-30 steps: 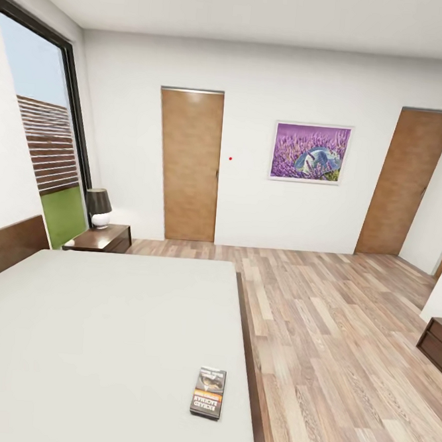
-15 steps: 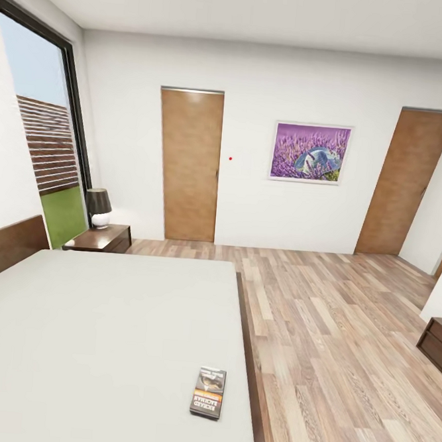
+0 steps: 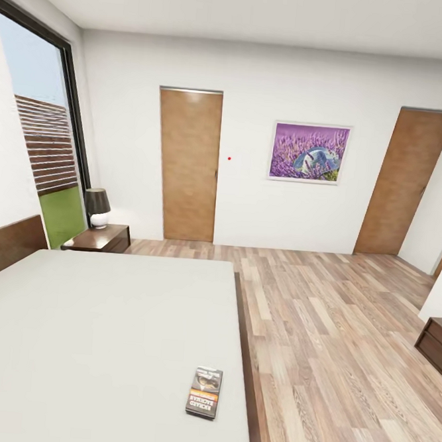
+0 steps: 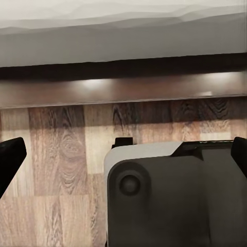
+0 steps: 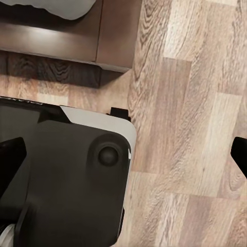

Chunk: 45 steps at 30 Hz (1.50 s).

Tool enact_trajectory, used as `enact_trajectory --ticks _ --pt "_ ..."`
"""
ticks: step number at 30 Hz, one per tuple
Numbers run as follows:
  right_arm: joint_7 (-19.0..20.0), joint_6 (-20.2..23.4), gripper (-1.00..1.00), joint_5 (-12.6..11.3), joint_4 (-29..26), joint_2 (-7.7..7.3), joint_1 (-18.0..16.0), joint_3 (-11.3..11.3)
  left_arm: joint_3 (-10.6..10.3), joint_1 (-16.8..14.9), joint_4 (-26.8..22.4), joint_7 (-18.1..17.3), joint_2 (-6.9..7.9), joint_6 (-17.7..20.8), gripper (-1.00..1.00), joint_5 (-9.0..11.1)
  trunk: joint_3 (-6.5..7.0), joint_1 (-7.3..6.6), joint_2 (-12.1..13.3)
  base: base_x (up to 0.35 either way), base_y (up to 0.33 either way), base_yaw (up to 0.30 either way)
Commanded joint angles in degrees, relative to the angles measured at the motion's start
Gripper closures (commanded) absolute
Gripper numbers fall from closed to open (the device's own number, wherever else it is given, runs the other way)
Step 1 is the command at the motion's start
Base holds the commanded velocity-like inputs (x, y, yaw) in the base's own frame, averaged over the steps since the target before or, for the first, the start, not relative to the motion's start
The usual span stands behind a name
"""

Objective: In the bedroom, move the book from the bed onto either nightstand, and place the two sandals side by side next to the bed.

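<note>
The book (image 3: pixel 204 392) lay near the bed's (image 3: pixel 107 318) right edge, not yet picked up. Both claws hung wide and empty over the floor. Next, reach for it. The nightstand (image 3: pixel 103 237) waited far left.

I look across a white-walled room with a wood-plank floor (image 3: pixel 331 336). Two brown doors (image 3: pixel 187 165) flank a lavender picture (image 3: pixel 310 152); a dark-framed window (image 3: pixel 35 133) admits daylight beside a dark-shaded lamp (image 3: pixel 98 207).
</note>
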Motion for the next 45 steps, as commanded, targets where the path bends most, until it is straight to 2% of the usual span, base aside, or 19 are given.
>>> enact_trajectory --ticks 1,45 --pt "0.1 -0.1 -1.0 -0.6 0.1 0.01 0.0 0.5 -0.5 0.0 0.1 0.2 0.01 -0.2 -1.0 0.3 -0.02 0.02 0.0 0.0 -0.012 0.0" --pt "-0.3 -0.1 -1.0 -0.3 0.4 -0.08 0.0 0.6 -0.5 0.0 0.1 0.2 -0.01 -0.2 -1.0 0.3 -0.02 0.02 0.0 0.025 -0.001 0.0"
